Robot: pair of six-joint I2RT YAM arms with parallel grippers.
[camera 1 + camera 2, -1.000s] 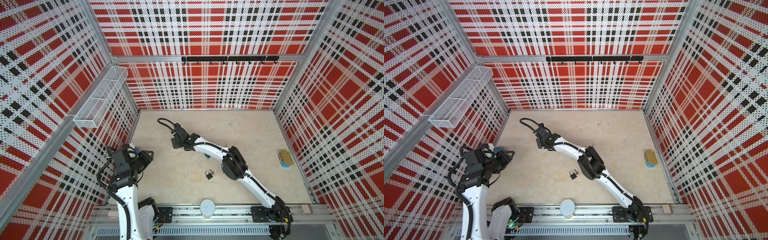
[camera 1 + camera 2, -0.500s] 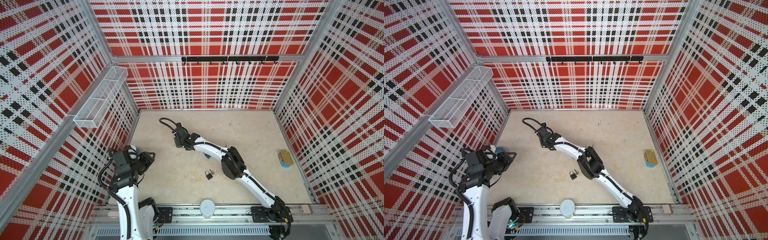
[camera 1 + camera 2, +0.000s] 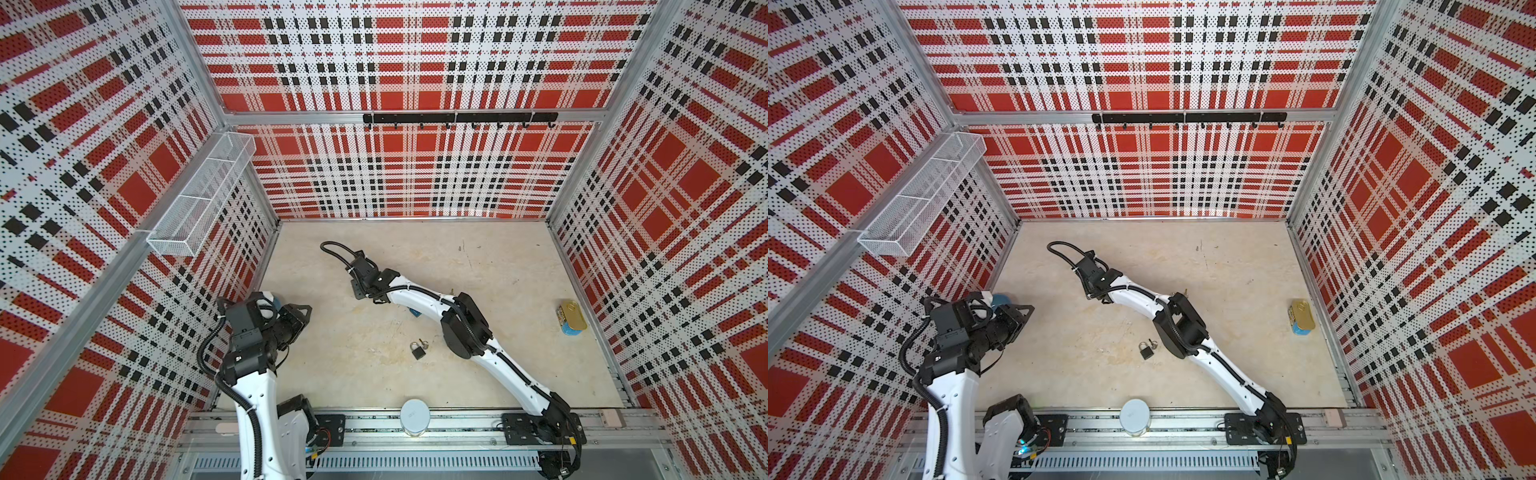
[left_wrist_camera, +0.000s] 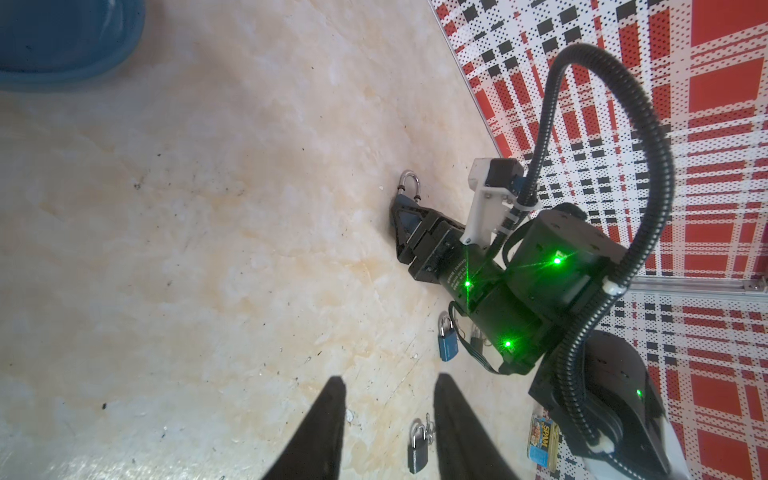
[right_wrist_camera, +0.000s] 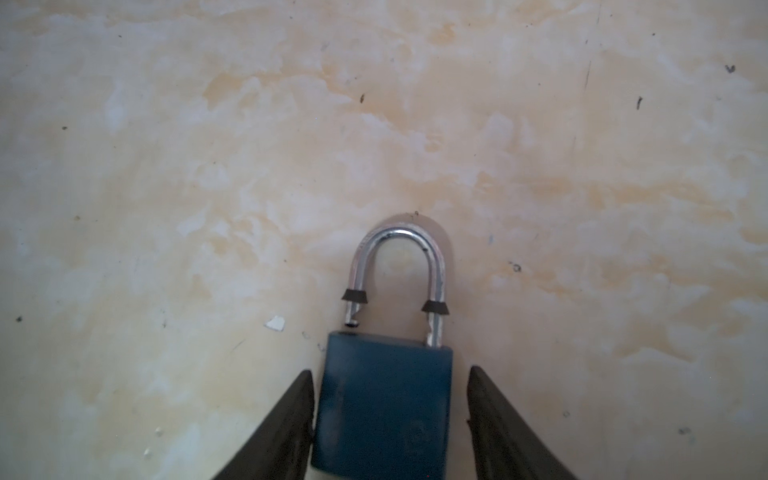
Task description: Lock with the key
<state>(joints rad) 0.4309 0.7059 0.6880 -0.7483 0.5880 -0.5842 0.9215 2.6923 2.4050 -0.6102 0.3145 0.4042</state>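
A blue padlock (image 5: 384,399) with its steel shackle (image 5: 399,266) sprung open lies on the table at the far left-centre. My right gripper (image 5: 390,370) is open and straddles the body: one finger (image 5: 291,415) touches it and a slim gap shows at the other. In both top views this gripper (image 3: 358,291) (image 3: 1090,293) hides the lock. A black padlock (image 3: 417,351) with a key (image 3: 424,343) beside it lies mid-table. My left gripper (image 4: 388,382) is open and empty at the left (image 3: 305,309), pointing across the table at the right gripper (image 4: 405,216).
A second blue padlock (image 4: 448,343) lies under the right forearm. A SPAM tin (image 3: 572,318) sits by the right wall, a blue bowl (image 4: 62,37) by the left arm. A white round cap (image 3: 414,415) stands on the front rail. A wire basket (image 3: 199,199) hangs on the left wall.
The right gripper's jaws have narrowed around the blue padlock and its wrist has shifted slightly. The left gripper has edged a little to the right.
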